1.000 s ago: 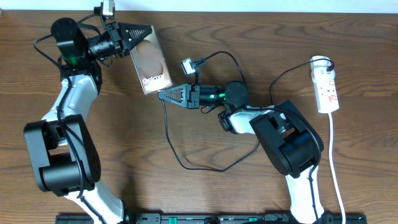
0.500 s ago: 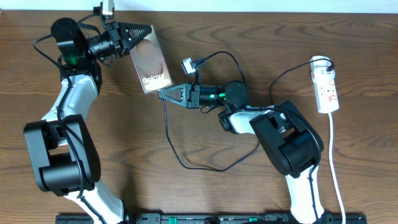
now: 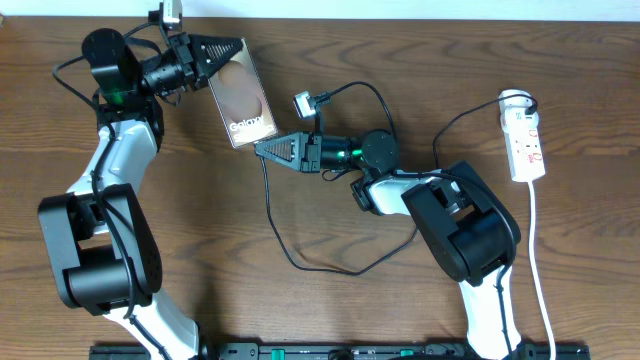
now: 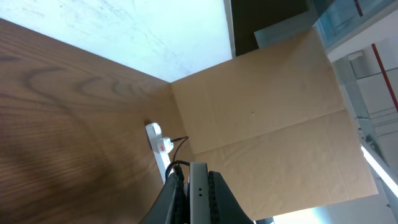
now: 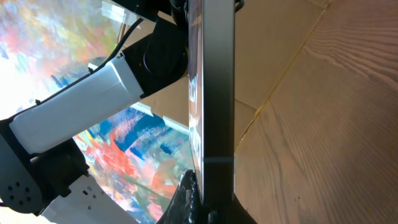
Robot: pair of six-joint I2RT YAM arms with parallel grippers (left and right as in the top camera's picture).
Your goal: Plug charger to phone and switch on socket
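Observation:
The phone (image 3: 240,95) is held off the table with its brownish screen facing up. My left gripper (image 3: 228,50) is shut on its far edge; in the left wrist view the phone's thin edge (image 4: 198,193) sits between the jaws. My right gripper (image 3: 260,149) is shut on the charger plug, with the tip right at the phone's near edge. The charger cable (image 3: 275,225) loops down across the table and back right toward the white socket (image 3: 526,140). In the right wrist view the phone's edge (image 5: 217,93) rises straight from my jaws (image 5: 208,208); the plug itself is hidden.
The socket lies at the far right with its white cord (image 3: 540,270) running toward the front edge. It also shows small in the left wrist view (image 4: 159,144). The right arm's elbow is between the cable loop and the socket.

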